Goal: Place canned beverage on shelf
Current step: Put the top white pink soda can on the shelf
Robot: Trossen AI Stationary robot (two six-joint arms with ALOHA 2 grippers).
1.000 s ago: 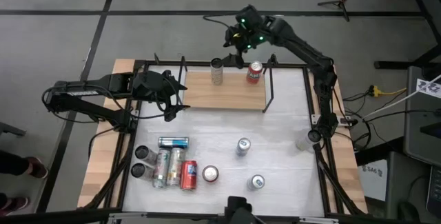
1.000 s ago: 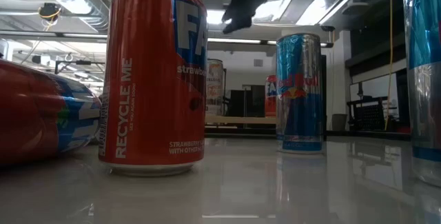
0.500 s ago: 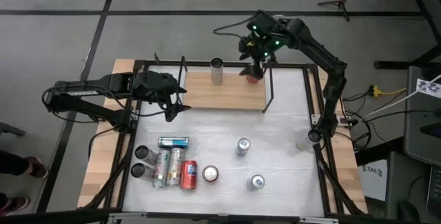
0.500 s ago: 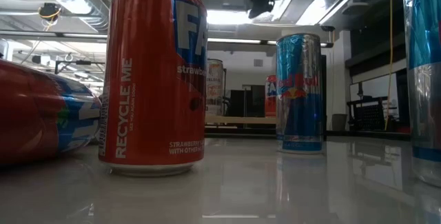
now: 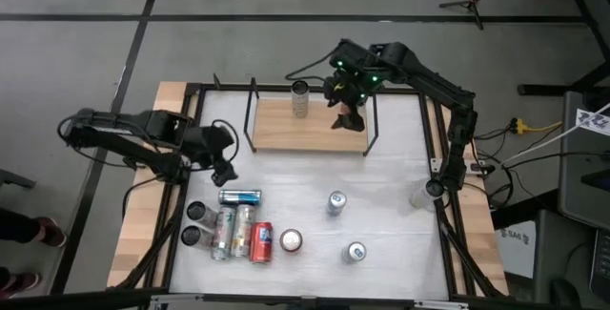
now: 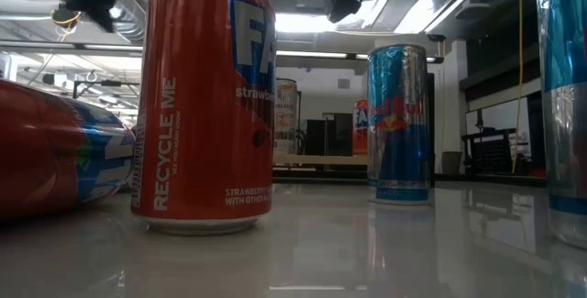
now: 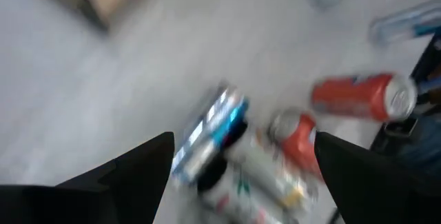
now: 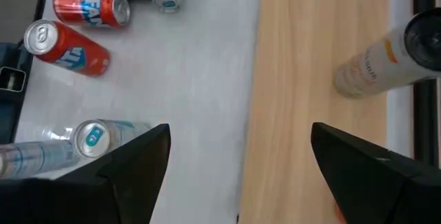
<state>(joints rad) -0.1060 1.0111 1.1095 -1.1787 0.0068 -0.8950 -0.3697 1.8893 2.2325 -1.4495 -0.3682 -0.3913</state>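
Open and empty, the right tool (image 5: 344, 112) hovers over the small light-wood shelf (image 5: 286, 129) where a pale slim can (image 5: 300, 99) stands. The left tool (image 5: 221, 164), also open, nears the clustered cans (image 5: 233, 226) on the white surface (image 5: 381, 176). Next, likely, it must descend and grip one.

Cans (image 5: 238, 232) on white table (image 5: 400, 243)

The red can (image 6: 204, 96) reads "RECYCLE ME" and "STRAWBERRY".
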